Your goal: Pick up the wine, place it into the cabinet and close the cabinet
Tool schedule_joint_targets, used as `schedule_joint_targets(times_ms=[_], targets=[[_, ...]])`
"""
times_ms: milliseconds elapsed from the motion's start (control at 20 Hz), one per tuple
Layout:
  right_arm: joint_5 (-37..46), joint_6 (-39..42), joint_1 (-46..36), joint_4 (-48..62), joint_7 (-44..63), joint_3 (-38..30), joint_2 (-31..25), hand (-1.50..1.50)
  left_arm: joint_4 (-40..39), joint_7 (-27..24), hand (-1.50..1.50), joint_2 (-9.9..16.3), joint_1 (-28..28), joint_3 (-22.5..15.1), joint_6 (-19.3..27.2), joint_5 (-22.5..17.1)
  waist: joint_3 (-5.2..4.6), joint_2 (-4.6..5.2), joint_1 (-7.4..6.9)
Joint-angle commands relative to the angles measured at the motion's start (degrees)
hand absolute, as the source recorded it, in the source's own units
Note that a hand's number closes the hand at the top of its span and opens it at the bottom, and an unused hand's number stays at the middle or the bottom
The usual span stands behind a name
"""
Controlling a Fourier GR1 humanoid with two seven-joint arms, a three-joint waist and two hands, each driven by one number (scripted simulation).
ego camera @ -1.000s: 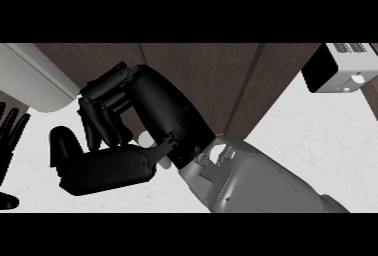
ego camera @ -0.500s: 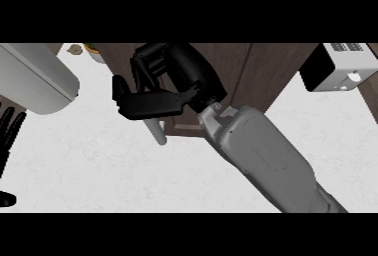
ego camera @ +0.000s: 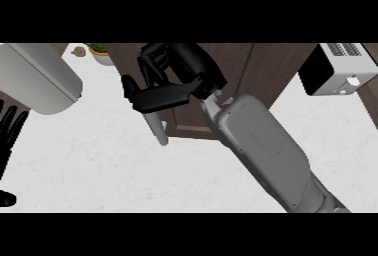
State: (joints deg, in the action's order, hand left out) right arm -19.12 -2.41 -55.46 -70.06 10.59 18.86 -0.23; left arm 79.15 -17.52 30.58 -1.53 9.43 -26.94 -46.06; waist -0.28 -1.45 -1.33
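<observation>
With fingers now curled at the cabinet door, holding nothing I can make out, the right hand has swung up from the counter. Wine's out of sight, presumably inside; closing looks underway. Left hand rests open at left edge.

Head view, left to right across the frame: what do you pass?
Black left hand at the edge → grey rounded panel → small potted plant → black right hand on the dark wooden cabinet door → white boxy appliance.
</observation>
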Motion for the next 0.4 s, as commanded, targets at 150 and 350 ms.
schedule_joint_targets(times_ms=[150, 350], targets=[[2.92, 0.07, 0.52, 8.27, -4.23, -4.06, -4.06, 1.50, 1.26, 0.30, -1.50, -2.17, 1.18, -0.58, 2.32, 0.77, 0.28, 1.74, 0.51], [2.40, 0.04, -3.47, 11.06, -3.83, -6.09, -3.54, 1.50, 3.10, 2.35, -1.50, -1.14, 0.79, -1.70, 0.84, 0.54, 0.27, 1.78, -0.14]])
